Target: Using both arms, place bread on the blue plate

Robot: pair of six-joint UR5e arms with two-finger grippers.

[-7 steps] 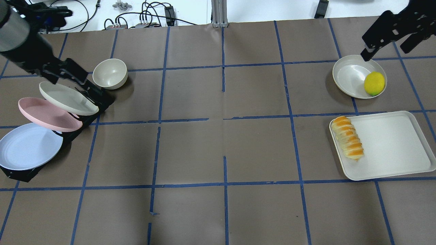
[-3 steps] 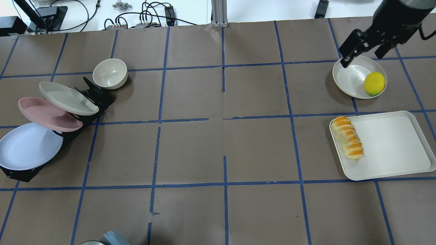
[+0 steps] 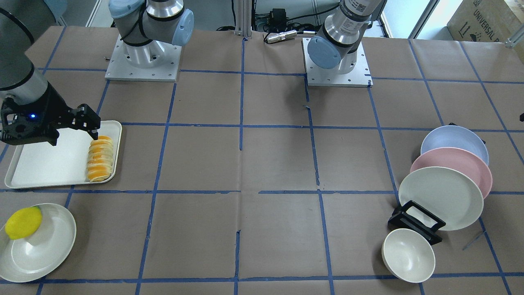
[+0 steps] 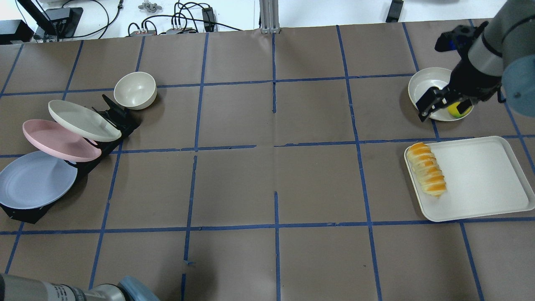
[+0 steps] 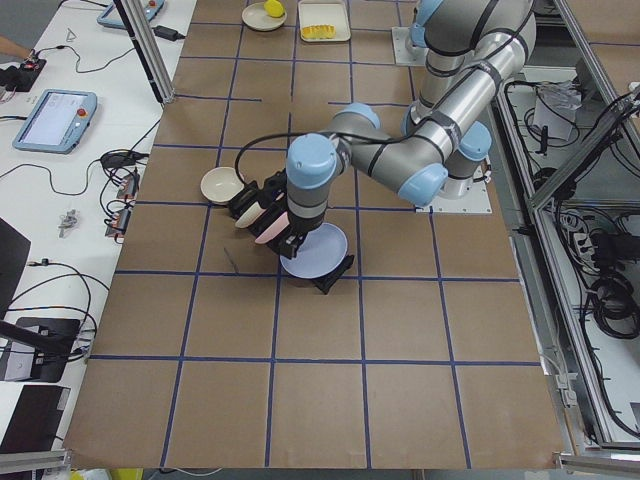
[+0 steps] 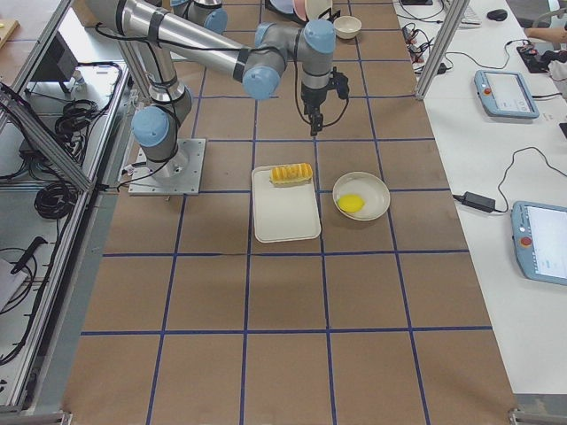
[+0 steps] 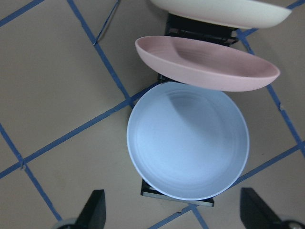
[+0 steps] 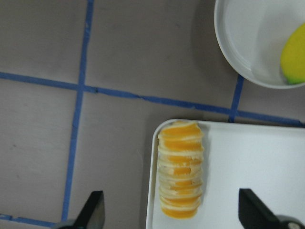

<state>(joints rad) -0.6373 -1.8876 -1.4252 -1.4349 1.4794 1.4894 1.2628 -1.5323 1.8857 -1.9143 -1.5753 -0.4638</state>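
Since 0.4 s ago the right arm swung from the table's far edge toward the tray; the left arm re-entered the overhead view's near edge.

Right claw (image 3: 75, 140) spread, hovering clear of the bread (image 4: 427, 174), which lies along the white tray's (image 4: 480, 179) inner edge. Left claw (image 7: 174, 210) spread above the blue plate (image 7: 188, 150), which leans in the black rack (image 4: 25, 213) under the pink plate (image 4: 58, 140). Risks, judged: a finger may hit the tray rim; lifting the blue plate may snag the overhanging pink plate. Count: 1 bread, 1 blue plate, 1 pink plate, 1 racked cream plate (image 4: 83, 121), 1 bowl (image 4: 135, 90), 1 lemon (image 3: 23, 222) on 1 cream dish (image 3: 45, 250), 1 tray, 1 rack.
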